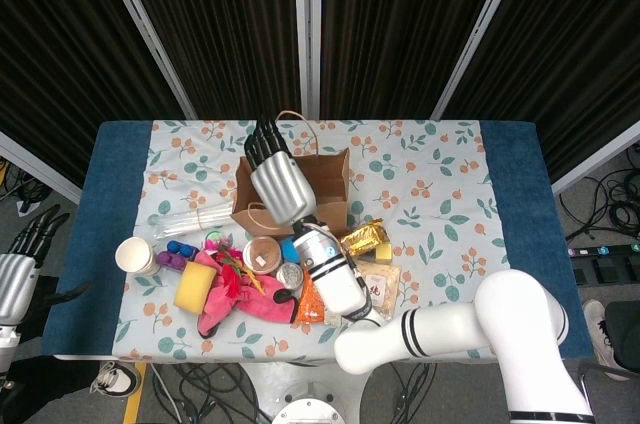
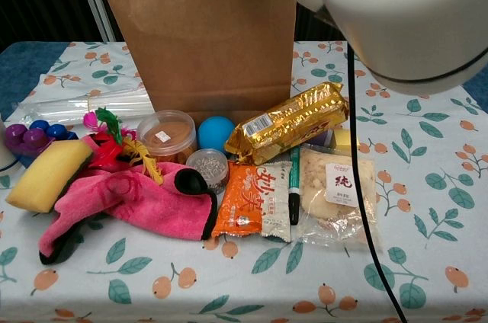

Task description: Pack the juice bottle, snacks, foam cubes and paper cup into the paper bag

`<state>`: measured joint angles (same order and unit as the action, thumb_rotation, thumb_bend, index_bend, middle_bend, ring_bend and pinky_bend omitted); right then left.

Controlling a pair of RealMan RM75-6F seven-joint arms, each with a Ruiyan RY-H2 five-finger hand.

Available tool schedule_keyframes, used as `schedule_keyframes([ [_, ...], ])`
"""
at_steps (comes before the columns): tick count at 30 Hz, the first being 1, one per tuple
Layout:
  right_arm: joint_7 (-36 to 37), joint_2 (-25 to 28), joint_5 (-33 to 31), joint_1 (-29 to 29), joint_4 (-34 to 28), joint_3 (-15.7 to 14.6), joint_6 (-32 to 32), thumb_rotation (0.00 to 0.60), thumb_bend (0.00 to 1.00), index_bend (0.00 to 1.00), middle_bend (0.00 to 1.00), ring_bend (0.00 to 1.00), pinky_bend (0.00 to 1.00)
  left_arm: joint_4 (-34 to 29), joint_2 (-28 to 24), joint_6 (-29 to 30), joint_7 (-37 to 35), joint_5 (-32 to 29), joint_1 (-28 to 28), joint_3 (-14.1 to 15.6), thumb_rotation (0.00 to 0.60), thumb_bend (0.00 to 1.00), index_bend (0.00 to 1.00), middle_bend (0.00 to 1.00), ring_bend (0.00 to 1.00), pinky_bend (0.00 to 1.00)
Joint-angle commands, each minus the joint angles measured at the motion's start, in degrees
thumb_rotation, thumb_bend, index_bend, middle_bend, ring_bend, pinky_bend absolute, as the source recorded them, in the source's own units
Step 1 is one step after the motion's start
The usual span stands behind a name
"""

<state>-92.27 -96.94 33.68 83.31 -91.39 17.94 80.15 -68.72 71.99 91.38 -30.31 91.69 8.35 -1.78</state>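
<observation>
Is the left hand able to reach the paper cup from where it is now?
Probably yes. The left hand hangs off the table's left edge, open and holding nothing, and the paper cup stands near that edge. Nothing lies between them; the yellow sponge sits further in.
</observation>
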Motion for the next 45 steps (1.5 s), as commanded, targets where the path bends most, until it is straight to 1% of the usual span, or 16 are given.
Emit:
schedule_keyframes([
  [1,1.3,0.3,1.3,0.6,-0.2,1.4,0.2,0.600,0.02,0.11,0.14,0.00,0.00,-0.1,0.0,0.0,0.1,0.0,0.0,0.0,0.600,0.09,0.13,0.10,0.06,0.16],
  [7,5.3,2.1,6.5,0.0,-3.1,3.4,3.2,0.600,0.06,0.11,0.14,0.00,0.00,-0.6,-0.2,0.2,0.7,0.4,0.1,0.0,0.600,0.09,0.13,0.10,0.06,0.16],
  [9,6.5,4.0,8.7,-1.0,-6.5,4.0,5.1,0.600,0.07,0.11,0.16,0.00,0.00,-1.0,-0.4,0.4,1.0,0.5,0.1,0.0,0.600,0.09,0.13,0.10,0.06,0.16],
  [14,9.0,13.7,14.7,-7.8,-22.1,2.9,12.2,0.600,0.06,0.15,0.18,0.08,0.05,-2.2,-1.0,0.6,1.9,0.8,0.1,0.1,0.600,0.09,0.13,0.10,0.06,0.16],
  [17,12.3,20.9,15.9,-15.6,-33.0,-0.4,16.7,0.600,0.03,0.20,0.22,0.14,0.15,-2.9,-1.2,0.7,2.7,1.2,0.2,0.1,0.600,0.09,0.13,0.10,0.06,0.16],
  [19,16.8,25.9,16.7,-21.9,-39.0,-4.4,18.6,0.600,0.02,0.24,0.25,0.17,0.19,-3.4,-1.2,0.5,3.2,1.4,0.4,0.2,0.600,0.09,0.13,0.10,0.06,0.16],
  [23,29.4,32.5,20.5,-33.1,-42.6,-13.9,17.7,0.600,0.01,0.29,0.29,0.20,0.22,-4.2,-1.1,0.2,4.4,1.6,0.6,0.3,0.600,0.09,0.13,0.10,0.06,0.16],
  [25,36.9,34.3,23.9,-37.6,-40.3,-19.0,14.8,0.600,0.01,0.31,0.31,0.21,0.22,-4.5,-0.9,0.0,5.0,1.8,0.7,0.4,0.600,0.09,0.13,0.10,0.06,0.16],
  [27,43.1,34.9,26.3,-40.3,-36.9,-22.5,10.9,0.600,0.01,0.33,0.32,0.21,0.22,-4.8,-0.8,-0.2,5.5,2.0,0.8,0.6,0.600,0.09,0.13,0.10,0.06,0.16],
  [29,50.3,34.6,28.2,-41.9,-31.8,-25.0,4.7,0.600,0.00,0.34,0.32,0.21,0.22,-5.0,-0.8,-0.4,6.0,2.2,0.9,0.7,0.600,0.09,0.13,0.10,0.06,0.16],
  [31,56.1,33.6,28.8,-42.2,-27.4,-26.0,-1.3,0.600,0.00,0.35,0.32,0.21,0.22,-5.1,-0.8,-0.4,6.4,2.2,1.0,0.7,0.600,0.09,0.13,0.10,0.06,0.16],
  [33,62.2,31.6,30.1,-41.8,-21.7,-26.3,-8.2,0.600,0.00,0.37,0.32,0.18,0.19,-5.3,-0.9,-0.4,6.8,2.2,1.0,0.7,0.600,0.09,0.13,0.10,0.06,0.16],
  [35,66.5,28.7,32.0,-41.3,-15.4,-26.0,-13.3,0.600,0.00,0.40,0.30,0.14,0.12,-5.4,-1.1,-0.5,7.2,2.1,1.0,0.7,0.600,0.09,0.13,0.10,0.06,0.16],
  [38,71.0,23.8,35.0,-41.2,-6.7,-25.1,-17.1,0.600,0.00,0.37,0.25,0.07,0.05,-5.3,-1.4,-0.6,7.6,1.8,0.7,0.8,0.600,0.09,0.13,0.10,0.06,0.16],
  [41,74.1,18.8,37.3,-41.9,0.2,-23.7,-17.8,0.600,0.00,0.27,0.21,0.04,0.03,-5.2,-1.5,-0.8,7.7,1.5,0.6,0.9,0.600,0.09,0.13,0.10,0.06,0.16],
  [45,77.1,13.2,41.3,-42.7,8.1,-22.1,-16.5,0.600,0.00,0.24,0.18,0.01,0.01,-4.6,-1.3,-1.0,8.0,1.6,0.5,1.1,0.600,0.09,0.13,0.10,0.06,0.16],
])
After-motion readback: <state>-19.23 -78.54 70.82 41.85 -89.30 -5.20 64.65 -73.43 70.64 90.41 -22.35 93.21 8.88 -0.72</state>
